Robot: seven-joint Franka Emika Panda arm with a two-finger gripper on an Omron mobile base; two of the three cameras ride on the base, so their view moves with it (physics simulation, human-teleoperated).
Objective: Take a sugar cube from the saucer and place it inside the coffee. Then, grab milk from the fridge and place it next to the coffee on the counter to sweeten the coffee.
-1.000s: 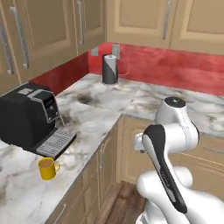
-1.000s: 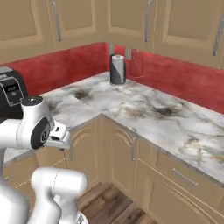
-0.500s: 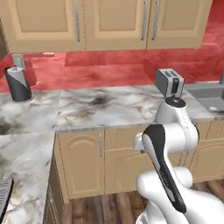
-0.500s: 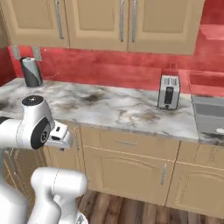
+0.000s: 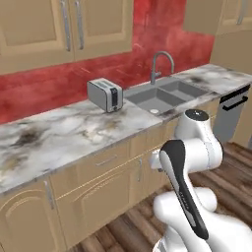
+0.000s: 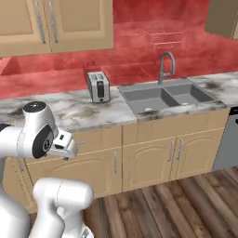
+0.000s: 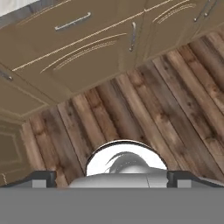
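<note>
Left base view gives us our landmark, the sink (image 5: 158,98), sunk in the marble counter (image 5: 64,130). A silver toaster (image 5: 105,94) stands on the counter just left of the sink, a curved faucet (image 5: 162,64) rises behind it against the red backsplash (image 5: 44,88), and a dark dishwasher front (image 5: 231,110) sits below the counter to the sink's right. From the right base view the same sink lies right of the toaster, with tan cabinet doors under it.

Our arm is folded in close to the base, in front of and below the sink. The gripper (image 7: 112,177) looks down at the wooden floor (image 7: 144,118) and the cabinet fronts (image 7: 83,48); its fingers stand wide apart, at the far edges of the hand view, and hold nothing.

Neither the coffee, the milk nor the fridge lies anywhere near the sink in these pictures, so we cannot place them. We judge the step in hand to be travel along the counter, probably toward the fridge for the milk, though whether the sugar step is done we cannot tell. The next move calls for bringing the fridge into view, then raising the arm to its handle.
</note>
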